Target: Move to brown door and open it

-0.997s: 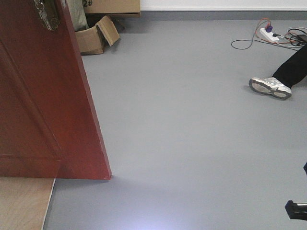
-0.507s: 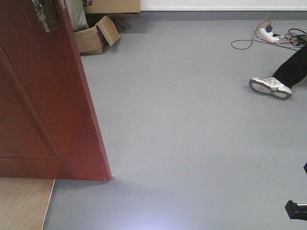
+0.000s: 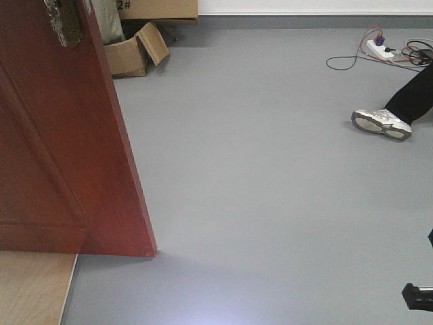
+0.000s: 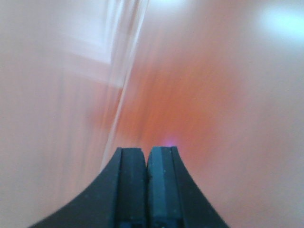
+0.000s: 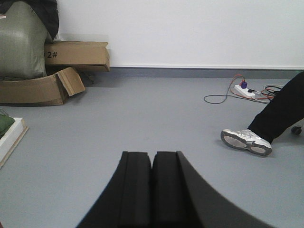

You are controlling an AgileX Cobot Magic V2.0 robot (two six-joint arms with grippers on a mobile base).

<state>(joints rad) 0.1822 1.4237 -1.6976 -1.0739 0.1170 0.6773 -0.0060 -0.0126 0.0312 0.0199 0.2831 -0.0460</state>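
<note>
The brown door (image 3: pixel 61 156) fills the left of the front view, swung ajar, its free edge running down to the floor. Its brass handle plate (image 3: pixel 64 20) shows at the top left. My left gripper (image 4: pixel 146 153) is shut and empty, very close to the door's glossy reddish surface (image 4: pixel 213 95), which is blurred. My right gripper (image 5: pixel 152 156) is shut and empty, held over the grey floor and pointing into the room. A dark part of the robot (image 3: pixel 417 296) shows at the front view's lower right edge.
Cardboard boxes (image 3: pixel 135 51) and a green sack (image 5: pixel 21 42) stand by the far wall beyond the door. A person's leg and white shoe (image 3: pixel 381 122) lie on the right. A power strip with cables (image 3: pixel 382 49) lies at the back right. Pale wooden flooring (image 3: pixel 34 284) shows below the door.
The handle plate at the top left and the door's lower edge shift slightly between frames; the rest of the room stays put.
</note>
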